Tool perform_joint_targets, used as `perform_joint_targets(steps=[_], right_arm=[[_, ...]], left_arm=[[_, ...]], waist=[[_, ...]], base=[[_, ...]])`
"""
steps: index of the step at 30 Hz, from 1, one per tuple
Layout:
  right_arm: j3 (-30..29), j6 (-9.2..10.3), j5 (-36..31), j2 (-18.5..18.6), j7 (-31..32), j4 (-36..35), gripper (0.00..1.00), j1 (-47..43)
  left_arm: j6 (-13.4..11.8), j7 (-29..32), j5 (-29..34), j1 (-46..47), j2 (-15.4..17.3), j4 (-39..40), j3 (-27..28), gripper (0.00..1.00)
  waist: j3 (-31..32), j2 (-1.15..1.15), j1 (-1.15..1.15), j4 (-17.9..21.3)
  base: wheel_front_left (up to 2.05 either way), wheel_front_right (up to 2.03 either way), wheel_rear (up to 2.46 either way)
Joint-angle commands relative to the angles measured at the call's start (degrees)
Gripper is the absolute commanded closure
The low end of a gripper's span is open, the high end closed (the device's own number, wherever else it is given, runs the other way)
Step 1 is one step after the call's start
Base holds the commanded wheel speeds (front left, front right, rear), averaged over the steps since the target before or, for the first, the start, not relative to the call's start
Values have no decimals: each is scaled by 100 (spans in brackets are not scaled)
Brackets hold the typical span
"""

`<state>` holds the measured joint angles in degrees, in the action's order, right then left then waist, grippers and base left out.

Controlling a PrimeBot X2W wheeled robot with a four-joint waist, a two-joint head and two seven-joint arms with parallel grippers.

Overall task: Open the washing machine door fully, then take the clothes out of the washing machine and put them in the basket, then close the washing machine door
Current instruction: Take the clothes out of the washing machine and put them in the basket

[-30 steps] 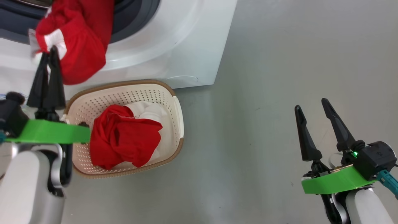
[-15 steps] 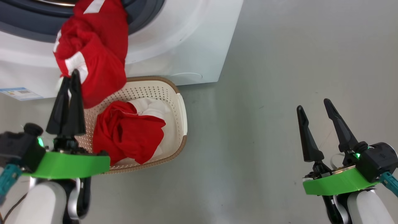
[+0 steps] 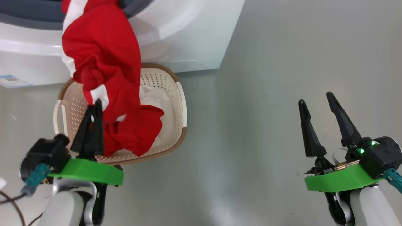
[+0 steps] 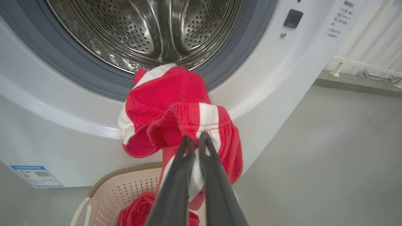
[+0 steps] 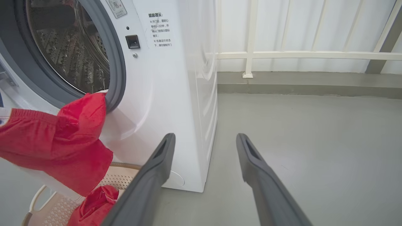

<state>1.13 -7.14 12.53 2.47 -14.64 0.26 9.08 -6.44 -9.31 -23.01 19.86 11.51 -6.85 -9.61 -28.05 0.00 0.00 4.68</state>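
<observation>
Left gripper clenched on a red garment above the basket.
In the head view the garment runs from the washing machine mouth at 11 o'clock down to the pinching fingers at 9 o'clock. It drapes over the basket, which sits on the floor just before the machine's front and holds another red piece and a white cloth. At 4 o'clock the right gripper hovers over the floor, jaws spread, holding nothing.
</observation>
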Motion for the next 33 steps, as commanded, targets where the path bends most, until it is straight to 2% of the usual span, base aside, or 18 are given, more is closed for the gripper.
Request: perform_joint_targets(steps=[1, 10, 11, 20, 33], right_arm=[[170, -35, -6, 41, -36, -135, 0, 76], [233, -35, -21, 41, -36, -131, 0, 208], [233, -35, -21, 41, -36, -131, 0, 208], [300, -35, -32, 41, -36, -143, 0, 318], [478, -35, 17, 41, -36, -141, 0, 471]], left_arm=[[73, -103, -52, 222, 72, -80, 160, 100], [374, -431, -130, 1022, -88, -2005, 115, 100], [374, -431, -130, 1022, -88, -2005, 115, 100], [611, -556, -82, 1790, -121, -3652, 180, 100], [720, -568, 144, 2386, -91, -5007, 330, 100]], waist=[[-93, 0, 0, 34], [-412, 0, 0, 168], [-412, 0, 0, 168], [-741, 0, 0, 253], [-1274, 0, 0, 473]], base=[[0, 0, 0], [0, 0, 0], [0, 0, 0], [0, 0, 0], [0, 0, 0]])
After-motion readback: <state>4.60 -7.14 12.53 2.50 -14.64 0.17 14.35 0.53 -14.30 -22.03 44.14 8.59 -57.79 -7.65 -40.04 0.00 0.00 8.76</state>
